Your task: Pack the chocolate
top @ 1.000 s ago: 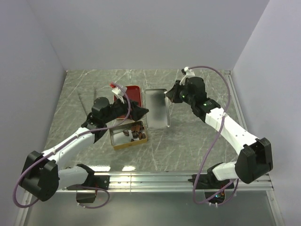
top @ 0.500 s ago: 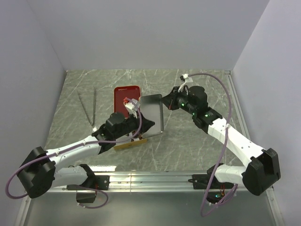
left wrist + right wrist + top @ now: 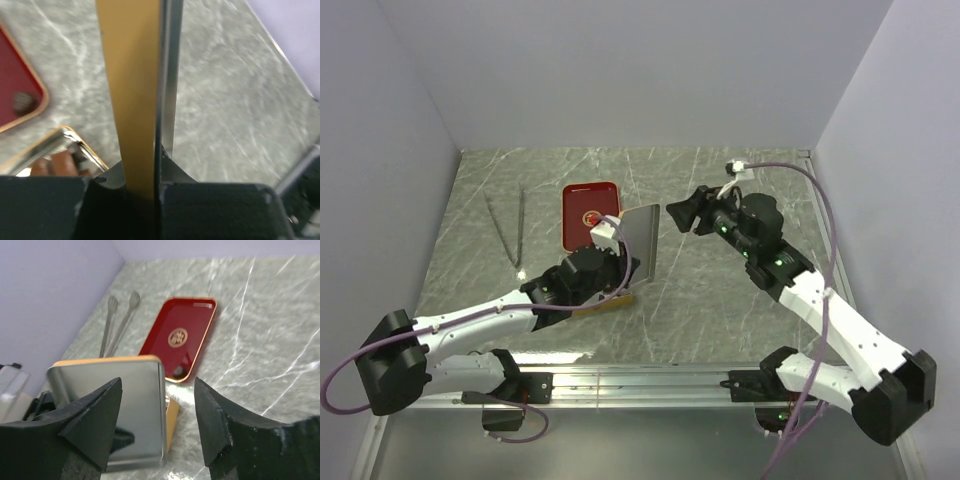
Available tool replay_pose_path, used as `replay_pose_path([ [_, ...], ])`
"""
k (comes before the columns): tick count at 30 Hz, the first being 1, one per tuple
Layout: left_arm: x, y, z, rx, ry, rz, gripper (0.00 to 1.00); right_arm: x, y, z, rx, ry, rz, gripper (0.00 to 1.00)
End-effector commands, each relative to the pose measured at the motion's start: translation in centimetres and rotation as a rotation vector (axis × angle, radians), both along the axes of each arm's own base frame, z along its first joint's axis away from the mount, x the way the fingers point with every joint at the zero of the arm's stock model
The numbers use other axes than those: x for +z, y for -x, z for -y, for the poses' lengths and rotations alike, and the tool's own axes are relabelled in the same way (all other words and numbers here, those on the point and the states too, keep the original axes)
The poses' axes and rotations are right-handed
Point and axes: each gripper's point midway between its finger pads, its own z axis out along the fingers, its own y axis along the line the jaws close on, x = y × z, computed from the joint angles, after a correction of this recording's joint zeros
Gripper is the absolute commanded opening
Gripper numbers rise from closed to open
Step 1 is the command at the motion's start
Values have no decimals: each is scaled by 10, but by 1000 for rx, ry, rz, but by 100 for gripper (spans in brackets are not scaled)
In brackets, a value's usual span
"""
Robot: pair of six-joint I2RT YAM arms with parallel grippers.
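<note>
Seen from above, your left fingers (image 3: 625, 268) were clamped on one edge of the lid (image 3: 642, 235). They held it upright on edge, gold side towards the tray (image 3: 582, 200) and silver side towards the right arm. The left wrist view showed the thin lid pinched edge-on, so the grip was firm but narrow.

Your right fingers (image 3: 682, 213) stood open just beside the lid's far edge, holding nothing.

The tin (image 3: 55, 140) lay on the tabletop (image 3: 720, 300) under the left wrist, largely hidden from above. The chocolate (image 3: 62, 161) showed as brown pieces inside its near corner. One small dark lump (image 3: 176, 371), possibly a stray piece, sat in a corner of the tray. Tongs (image 3: 519, 228) lay well apart, to the tray's left.

The step in hand looked like closing the tin. To do it well, you would have wanted to:
- check that lump first, since it may belong in the tin
- tip the lid flat, silver side down
- square its corners over the tin's rim before lowering
- go down slowly, because an edge grip lets a thin lid swing
- keep the right fingers clear, or use them to steady the free edge
</note>
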Motion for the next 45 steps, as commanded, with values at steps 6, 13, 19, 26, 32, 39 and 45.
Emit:
replay_pose_path([
  [6,23,-45,-19,205,-264,228,0,33,14,4,11,-18,9,72],
  [13,33,-68,-24,256,-421,414,0,51,3,-9,30,-41,-37,76],
  [19,49,-76,-22,235,-507,550,0,50,2,-35,150,-34,-100,78],
  [26,61,-87,-21,247,-600,626,0,49,-1,-59,253,-74,-146,78],
  [32,73,-93,-20,252,-603,670,0,33,-5,-76,323,-82,-210,78],
  [39,71,-99,-22,284,-644,681,8,-1,-9,-82,342,-38,-285,57],
  [45,74,-93,-34,311,-616,669,64,1,-16,-67,267,-1,-253,20],
])
